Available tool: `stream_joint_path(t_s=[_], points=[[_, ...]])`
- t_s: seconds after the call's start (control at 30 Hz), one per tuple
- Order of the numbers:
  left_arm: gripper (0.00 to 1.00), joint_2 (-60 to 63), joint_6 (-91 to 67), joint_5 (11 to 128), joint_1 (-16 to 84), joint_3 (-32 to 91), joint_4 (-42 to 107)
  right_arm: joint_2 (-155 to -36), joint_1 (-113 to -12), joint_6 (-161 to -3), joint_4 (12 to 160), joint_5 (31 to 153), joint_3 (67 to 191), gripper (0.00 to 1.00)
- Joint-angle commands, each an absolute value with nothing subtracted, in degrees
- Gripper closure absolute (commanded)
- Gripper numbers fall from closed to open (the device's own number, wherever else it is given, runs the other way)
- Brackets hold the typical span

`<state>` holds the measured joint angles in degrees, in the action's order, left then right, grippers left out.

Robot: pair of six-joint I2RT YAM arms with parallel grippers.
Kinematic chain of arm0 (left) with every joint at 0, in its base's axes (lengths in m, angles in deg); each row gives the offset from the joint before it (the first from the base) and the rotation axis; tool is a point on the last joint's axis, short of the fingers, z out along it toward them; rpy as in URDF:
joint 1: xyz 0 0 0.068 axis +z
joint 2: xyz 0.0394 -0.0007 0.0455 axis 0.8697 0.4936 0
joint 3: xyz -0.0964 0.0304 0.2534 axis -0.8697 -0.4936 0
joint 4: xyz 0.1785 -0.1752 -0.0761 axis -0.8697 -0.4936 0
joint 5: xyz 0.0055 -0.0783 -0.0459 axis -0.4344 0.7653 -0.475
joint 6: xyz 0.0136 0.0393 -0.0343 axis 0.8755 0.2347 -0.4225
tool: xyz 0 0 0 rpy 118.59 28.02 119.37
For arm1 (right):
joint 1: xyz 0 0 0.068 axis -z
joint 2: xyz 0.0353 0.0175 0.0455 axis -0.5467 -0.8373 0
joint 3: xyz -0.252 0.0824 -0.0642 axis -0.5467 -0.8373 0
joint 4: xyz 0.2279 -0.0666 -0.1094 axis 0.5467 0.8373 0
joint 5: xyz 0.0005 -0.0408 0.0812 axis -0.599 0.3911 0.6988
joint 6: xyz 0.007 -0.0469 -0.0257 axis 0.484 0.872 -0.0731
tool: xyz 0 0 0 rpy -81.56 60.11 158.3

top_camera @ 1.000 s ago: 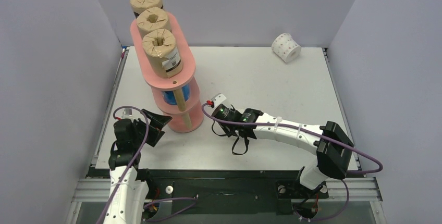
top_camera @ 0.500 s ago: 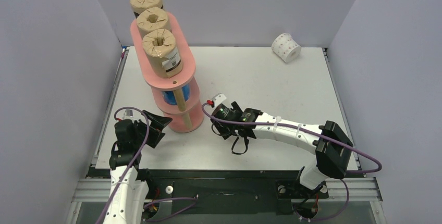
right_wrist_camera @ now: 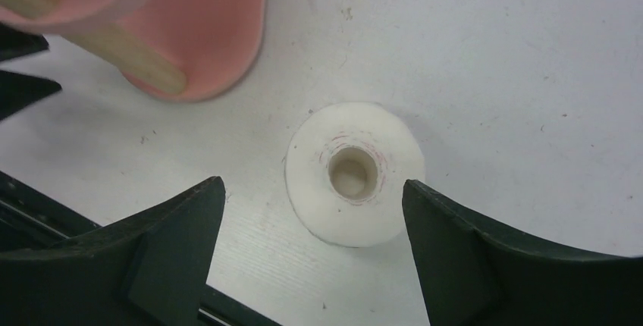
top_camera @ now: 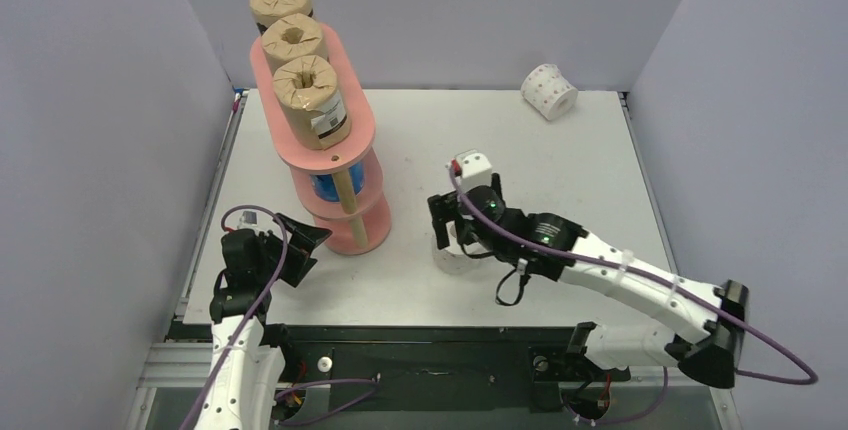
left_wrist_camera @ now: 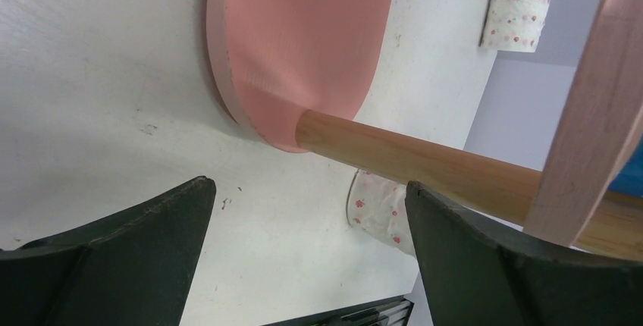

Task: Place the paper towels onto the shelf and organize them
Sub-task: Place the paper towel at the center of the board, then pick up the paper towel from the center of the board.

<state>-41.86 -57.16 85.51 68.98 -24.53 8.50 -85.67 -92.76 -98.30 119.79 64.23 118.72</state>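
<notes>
On the left of the table (top_camera: 560,180), overhead: shelf (top_camera: 330,155), three brown rolls (top_camera: 312,100) on top tier; upright roll (top_camera: 450,262) just right of its base, under right gripper (top_camera: 452,233); far roll (top_camera: 549,91) lying at far right.
Left wrist: left gripper (left_wrist_camera: 307,186) spread wide, empty, near bottom board (left_wrist_camera: 303,45) and post (left_wrist_camera: 409,161).
Right wrist: fingers (right_wrist_camera: 152,250) wide apart, straddling upright roll from above, gripping nothing.
Handling: probably light, soft, crushable, wrap slick; best pinched gently across round sides, mid-height.

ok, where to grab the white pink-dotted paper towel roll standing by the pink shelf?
Grip the white pink-dotted roll across its curved sides, coming straight down. It stands on end, core hole up, and the open right claw hangs over it, jaws either side.
</notes>
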Motion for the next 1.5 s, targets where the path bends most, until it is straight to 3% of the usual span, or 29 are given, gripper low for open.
stream_joint_path(t_s=[0.0, 0.27, 0.73, 1.3, 1.47], points=[[0.04, -40.19, -53.60, 84.40, 69.24, -19.93, 5.52, -76.35, -85.83, -107.78, 113.37, 65.72, 112.12, 0.16], [0.04, -38.56, -50.75, 86.89, 73.61, -17.07, 2.42, -69.16, -69.85, -113.51, 100.59, 83.15, 96.05, 0.17], [0.03, -39.40, -53.31, 88.11, 74.70, -20.78, 4.64, -76.66, -68.58, -112.85, 95.90, 87.29, 92.59, 0.22], [0.03, -37.60, -53.73, 88.65, 74.75, -22.05, 6.85, -82.35, -68.87, -111.81, 96.84, 87.52, 93.12, 0.41], [0.04, -37.52, -53.73, 88.92, 74.81, -22.10, 7.03, -82.30, -69.17, -112.21, 96.40, 87.56, 93.37, 0.57]])
